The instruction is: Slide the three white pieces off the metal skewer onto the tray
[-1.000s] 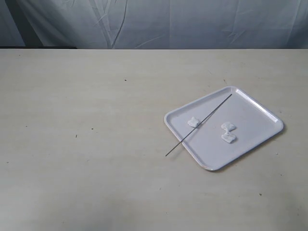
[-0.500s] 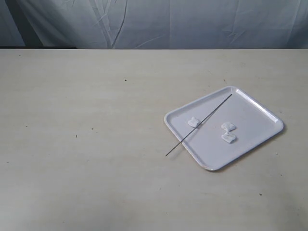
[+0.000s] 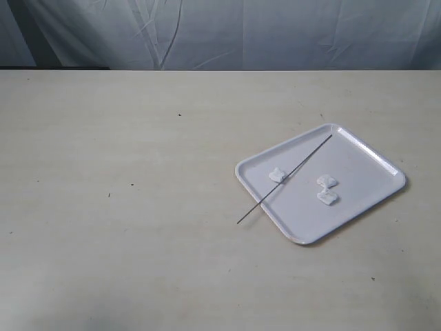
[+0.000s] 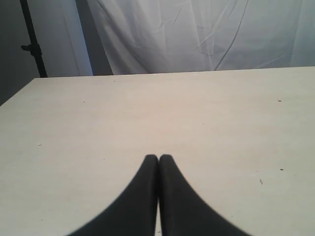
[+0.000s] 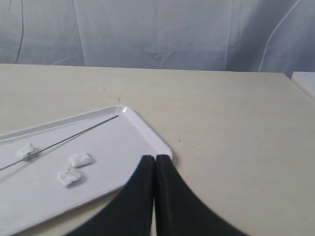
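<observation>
**Both grippers empty and closed, skewer lying across the tray**

Your left gripper (image 4: 158, 160) has its dark fingers pressed together with no gap, nothing between them. It hangs over bare table (image 3: 138, 172). Your right gripper (image 5: 155, 159) is the same: fingers tight together and holding nothing, with its tips well above the table. Neither gripper shows in the exterior view.

The tray sits on the right half of the table, turned at an angle to the table edge. The metal skewer (image 3: 293, 171) lies diagonally across it. One end is near the tray's far corner, and the other end sticks out past the near-left rim over the table.

The three white pieces (image 3: 326, 181) are all inside the tray. One lump (image 3: 277, 175) sits right against the skewer on its left side, near the rim. You cannot tell from these views whether it is threaded on the rod or just touching it. The other two lie clear of the skewer on its right side, close together, one (image 3: 327, 198) just in front of the other.

A creased pale cloth (image 3: 275, 34) hangs behind the table
</observation>
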`<state>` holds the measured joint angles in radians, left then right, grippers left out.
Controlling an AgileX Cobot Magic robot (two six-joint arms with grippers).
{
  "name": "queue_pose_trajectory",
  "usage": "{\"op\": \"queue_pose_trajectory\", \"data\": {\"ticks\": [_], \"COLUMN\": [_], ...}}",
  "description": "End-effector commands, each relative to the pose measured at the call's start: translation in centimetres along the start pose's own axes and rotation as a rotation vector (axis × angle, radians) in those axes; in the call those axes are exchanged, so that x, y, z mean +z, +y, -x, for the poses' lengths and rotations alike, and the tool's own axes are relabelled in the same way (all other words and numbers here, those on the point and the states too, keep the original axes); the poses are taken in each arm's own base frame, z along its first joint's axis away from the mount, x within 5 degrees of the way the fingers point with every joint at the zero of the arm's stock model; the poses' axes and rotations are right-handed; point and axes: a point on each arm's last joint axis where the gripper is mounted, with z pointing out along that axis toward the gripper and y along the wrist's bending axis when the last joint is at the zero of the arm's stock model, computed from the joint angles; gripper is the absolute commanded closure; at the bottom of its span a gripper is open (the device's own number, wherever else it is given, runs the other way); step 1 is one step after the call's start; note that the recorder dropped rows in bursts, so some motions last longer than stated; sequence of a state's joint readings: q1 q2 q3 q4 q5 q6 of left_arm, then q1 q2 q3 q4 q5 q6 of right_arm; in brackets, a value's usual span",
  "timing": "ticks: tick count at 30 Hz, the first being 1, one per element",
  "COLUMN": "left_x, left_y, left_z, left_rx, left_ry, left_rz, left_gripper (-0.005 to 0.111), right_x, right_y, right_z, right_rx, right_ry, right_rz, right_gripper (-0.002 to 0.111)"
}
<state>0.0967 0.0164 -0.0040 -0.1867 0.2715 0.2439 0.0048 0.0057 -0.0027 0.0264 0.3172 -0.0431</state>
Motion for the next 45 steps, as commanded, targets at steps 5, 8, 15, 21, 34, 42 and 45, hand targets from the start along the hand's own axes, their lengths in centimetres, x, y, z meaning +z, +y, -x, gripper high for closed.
{"op": "queue_pose_trajectory", "data": {"ticks": [5, 8, 15, 21, 34, 42, 45], "left_x": [-0.04, -0.05, -0.05, -0.05, -0.04, -0.04, -0.04], "left_y": [0.19, 0.43, 0.49, 0.43, 0.41, 0.41, 0.41], "left_z": [-0.12, -0.15, -0.17, -0.16, -0.16, -0.15, -0.15], "left_rx": [-0.063, -0.085, -0.094, -0.018, -0.045, -0.045, -0.045], "left_ry": [-0.003, -0.001, 0.001, 0.002, 0.002, 0.000, 0.000], "left_rz": [0.022, 0.049, 0.056, 0.049, 0.046, 0.047, 0.047], "left_gripper": [0.107, 0.107, 0.107, 0.107, 0.107, 0.107, 0.107], "right_x": [-0.02, -0.02, -0.02, -0.02, -0.02, -0.02, -0.02], "right_y": [-0.03, -0.03, -0.03, -0.03, 0.00, 0.00, 0.00], "right_z": [0.00, -0.02, -0.02, -0.02, -0.02, -0.02, -0.02], "right_rx": [0.013, 0.016, 0.020, 0.020, 0.027, 0.027, 0.027], "right_ry": [-0.010, -0.008, -0.008, -0.008, -0.008, -0.008, -0.008], "right_rz": [-0.006, -0.006, -0.005, -0.005, -0.002, -0.002, -0.002], "right_gripper": [0.108, 0.108, 0.108, 0.108, 0.108, 0.108, 0.108]}}
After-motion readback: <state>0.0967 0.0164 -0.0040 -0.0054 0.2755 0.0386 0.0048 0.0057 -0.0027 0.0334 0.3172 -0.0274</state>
